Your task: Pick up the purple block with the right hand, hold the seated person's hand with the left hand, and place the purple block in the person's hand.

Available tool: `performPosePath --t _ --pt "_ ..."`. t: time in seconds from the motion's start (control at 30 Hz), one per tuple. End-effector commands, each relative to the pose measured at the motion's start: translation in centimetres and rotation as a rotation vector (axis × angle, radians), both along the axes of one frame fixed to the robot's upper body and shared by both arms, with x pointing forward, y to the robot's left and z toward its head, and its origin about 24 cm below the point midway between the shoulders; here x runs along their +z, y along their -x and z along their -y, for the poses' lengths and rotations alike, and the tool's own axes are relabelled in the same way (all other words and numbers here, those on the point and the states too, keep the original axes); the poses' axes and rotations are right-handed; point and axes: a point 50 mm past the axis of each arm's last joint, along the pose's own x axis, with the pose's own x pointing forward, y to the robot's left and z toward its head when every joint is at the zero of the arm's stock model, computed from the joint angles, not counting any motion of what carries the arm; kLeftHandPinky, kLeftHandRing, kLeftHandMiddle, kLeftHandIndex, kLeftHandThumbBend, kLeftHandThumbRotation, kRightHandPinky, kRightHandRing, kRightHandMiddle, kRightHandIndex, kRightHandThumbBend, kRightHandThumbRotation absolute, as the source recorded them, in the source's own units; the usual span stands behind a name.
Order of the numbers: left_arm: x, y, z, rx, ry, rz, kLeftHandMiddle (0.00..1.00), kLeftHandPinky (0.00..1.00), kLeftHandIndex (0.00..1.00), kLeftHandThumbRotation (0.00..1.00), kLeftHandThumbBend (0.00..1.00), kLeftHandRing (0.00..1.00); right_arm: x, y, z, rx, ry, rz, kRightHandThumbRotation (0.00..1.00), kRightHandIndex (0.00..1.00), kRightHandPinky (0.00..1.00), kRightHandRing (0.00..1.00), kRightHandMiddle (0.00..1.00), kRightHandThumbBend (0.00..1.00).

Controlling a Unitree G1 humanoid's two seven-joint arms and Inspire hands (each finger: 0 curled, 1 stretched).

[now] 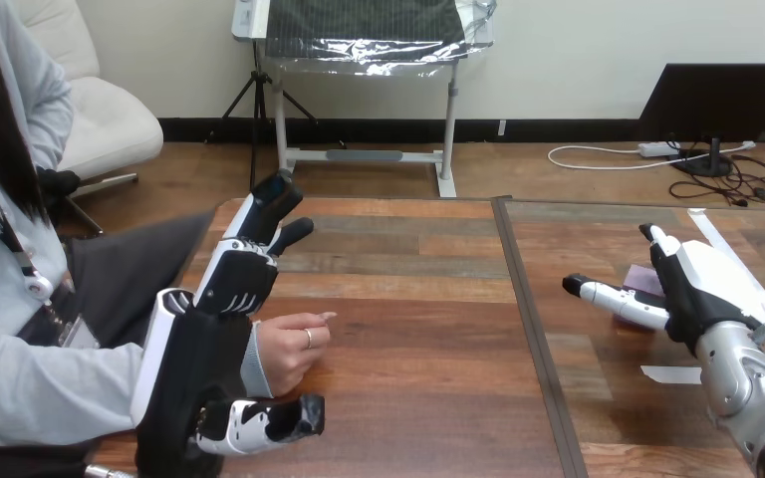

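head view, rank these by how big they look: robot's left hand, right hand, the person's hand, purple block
1. left hand, largest, though it is close to the camera, which may add to its lead
2. right hand
3. person's hand
4. purple block, smallest, but partly hidden behind the right hand

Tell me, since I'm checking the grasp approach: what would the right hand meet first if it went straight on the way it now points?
Most likely the purple block, which sits just ahead of the open right hand, between its thumb and fingers. Depth is hard to judge here.
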Motion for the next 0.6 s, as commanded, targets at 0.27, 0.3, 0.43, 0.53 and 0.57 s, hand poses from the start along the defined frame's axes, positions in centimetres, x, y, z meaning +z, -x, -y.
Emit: performPosePath --t 0.27,0.3,0.43,0.53,0.57 --pt "1.41 -0.85 0.35 -0.023 0.012 0.07 0.96 0.89 0.93 0.63 1.0 0.95 3.88 -2.68 -0.56 0.021 0.019 0.128 0.89 1.0 1.0 1.0 1.0 1.0" --pt "1.4 -0.86 0.36 -0.022 0.011 0.071 0.96 0.88 0.93 0.64 1.0 0.95 3.92 -2.7 -0.56 0.022 0.02 0.128 0.89 1.0 1.0 1.0 1.0 1.0" --pt "1.38 -0.87 0.35 -0.022 0.01 0.071 0.96 0.88 0.93 0.64 1.0 0.95 4.14 -2.81 -0.5 0.023 0.032 0.133 0.89 1.0 1.0 1.0 1.0 1.0" --pt "1.35 -0.86 0.34 -0.024 0.01 0.07 0.96 0.88 0.93 0.64 1.0 0.95 4.26 -2.87 -0.48 0.024 0.041 0.135 0.89 1.0 1.0 1.0 1.0 1.0" --pt "1.35 -0.85 0.34 -0.025 0.011 0.069 0.96 0.88 0.93 0.64 1.0 0.95 4.29 -2.89 -0.48 0.024 0.043 0.135 0.89 1.0 1.0 1.0 1.0 1.0"
